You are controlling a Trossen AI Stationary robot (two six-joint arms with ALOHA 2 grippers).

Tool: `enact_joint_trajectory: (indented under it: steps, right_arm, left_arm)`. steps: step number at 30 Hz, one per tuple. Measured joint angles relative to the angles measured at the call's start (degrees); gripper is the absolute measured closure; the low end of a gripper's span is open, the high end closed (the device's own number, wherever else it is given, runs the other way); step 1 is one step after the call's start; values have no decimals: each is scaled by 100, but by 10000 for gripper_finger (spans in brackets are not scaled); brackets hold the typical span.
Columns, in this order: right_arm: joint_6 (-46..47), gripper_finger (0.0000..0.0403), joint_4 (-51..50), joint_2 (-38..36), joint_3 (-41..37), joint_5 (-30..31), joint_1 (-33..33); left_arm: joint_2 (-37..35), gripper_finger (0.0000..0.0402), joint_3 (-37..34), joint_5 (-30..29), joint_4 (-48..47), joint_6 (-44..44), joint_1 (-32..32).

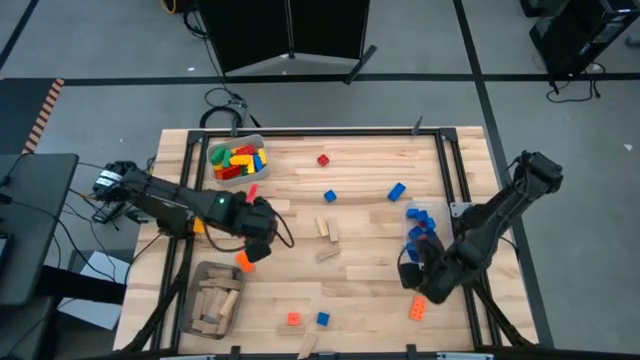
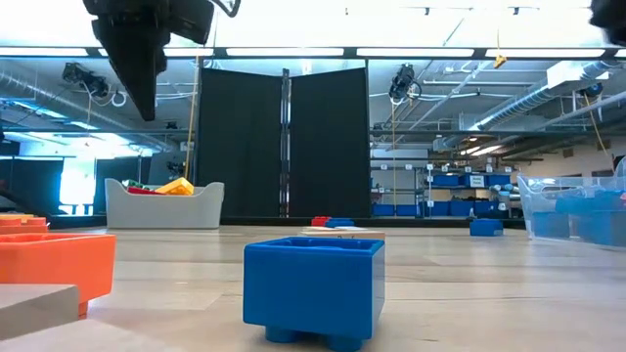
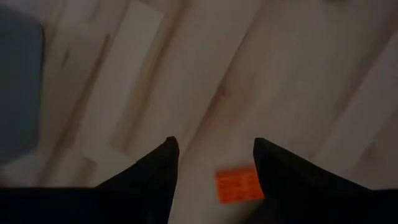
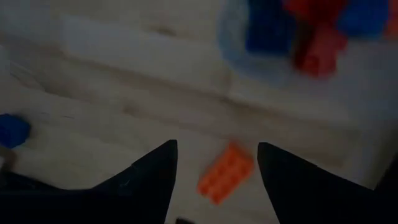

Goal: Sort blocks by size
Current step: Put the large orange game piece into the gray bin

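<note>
Three bins sit on the wooden table (image 1: 360, 215). The grey bin (image 1: 236, 160) at the far left corner is filled with a mix of yellow, red, green and blue bricks (image 1: 240, 158). A second bin (image 1: 213, 297), near the front left edge, holds a heap of tan wooden pieces (image 1: 218, 302). Over on the right side a clear bin (image 1: 424, 227) carries blue bricks (image 1: 421, 224); the right wrist view also shows something red in there, though it is too blurred to say what.

Loose blocks are scattered across the tabletop: a red brick (image 1: 323, 160) towards the far side, two blue bricks (image 1: 330, 196) and (image 1: 397, 191) mid-table, a couple of wooden pieces (image 1: 326, 230) near the middle, and a small orange brick (image 1: 293, 319) and blue brick (image 1: 322, 319) close to the front edge.

The left arm reaches in from the left, its wrist bent down, and the left gripper (image 3: 214, 155) hangs above an orange brick (image 3: 238, 185) beside the wooden-piece bin. Its fingers are spread apart with nothing between them.

The right arm folds in from the right edge, and the right gripper (image 4: 216, 158) is poised over a longer orange brick (image 4: 225, 172) lying just in front of the clear bin. Its fingers, too, are parted and empty.
</note>
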Motion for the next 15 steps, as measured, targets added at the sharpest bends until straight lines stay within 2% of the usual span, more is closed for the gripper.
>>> enact_joint_trajectory:
  steps: [4, 10, 15]
  right_arm:
    - [947, 171, 27, 473, 340, -142, 368]
    - [1004, 179, 48, 1313, 760, -685, 384]
    - [1045, 184, 622, 2056, 789, -1387, 461]
  left_arm:
    - [0, 186, 0, -87, 0, 748, 253]
    - [0, 186, 0, -150, 2, 1620, 599]
    - [0, 186, 0, -149, -6, 2158, 781]
